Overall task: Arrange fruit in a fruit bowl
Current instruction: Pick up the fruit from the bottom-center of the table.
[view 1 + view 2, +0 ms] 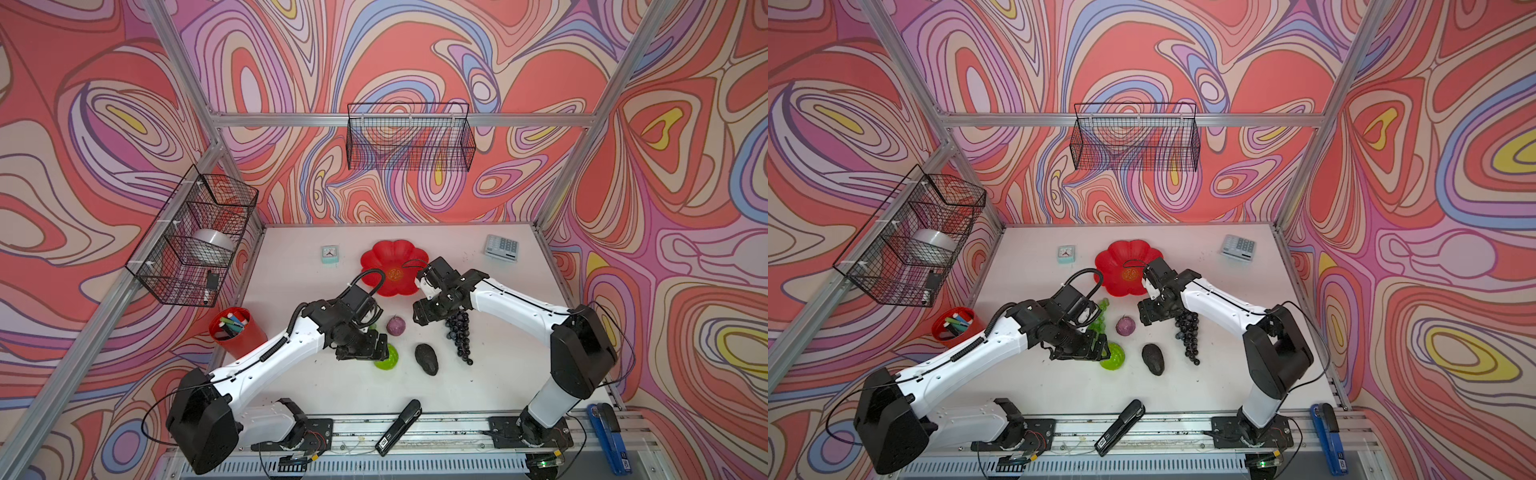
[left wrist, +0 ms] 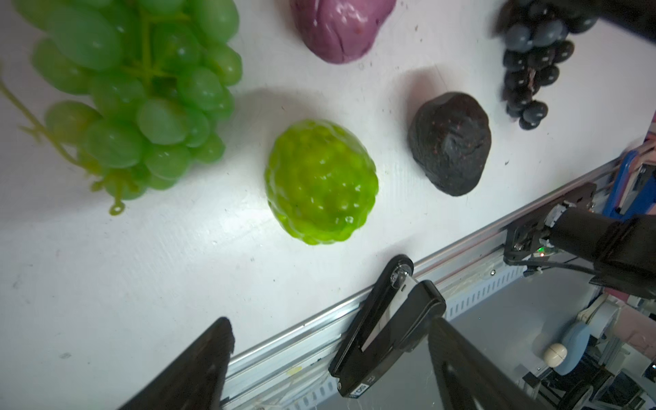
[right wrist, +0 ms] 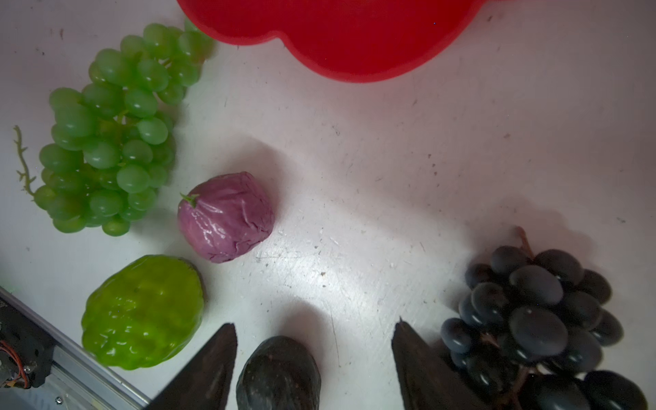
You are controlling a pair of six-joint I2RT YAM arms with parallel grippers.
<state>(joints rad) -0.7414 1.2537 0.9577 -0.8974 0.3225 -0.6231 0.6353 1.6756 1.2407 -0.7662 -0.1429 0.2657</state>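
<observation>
Fruit bowl, a shallow glossy red dish with scalloped petals, sat near the middle of the tabletop's far edge with no piece showing in it. All five pieces lay loose between it and the near edge.

The left end effector hung with its fingers spread wide and nothing between them. The lime-green ball lay partly beneath it in both top views, a bumpy, translucent, near-round lump with no real long axis. Beyond the ball toward the far edge lay the green grape bunch, glassy oval berries on a thin stalk.

The right end effector was likewise open and empty, above bare tabletop just short of the bowl. From it the avocado, matte black and pebbled, lay toward the near edge. Its long axis ran roughly from far edge to near edge, and in the right wrist view it lined up between the two fingers. The dark grape bunch, smooth blue-black berries, lay just beside, tapering toward the near edge. The small purple fruit, wrinkled and shiny, sat between the arms.

By position, the ball looked to be the left arm's pick, and the avocado or dark grapes the right's.
</observation>
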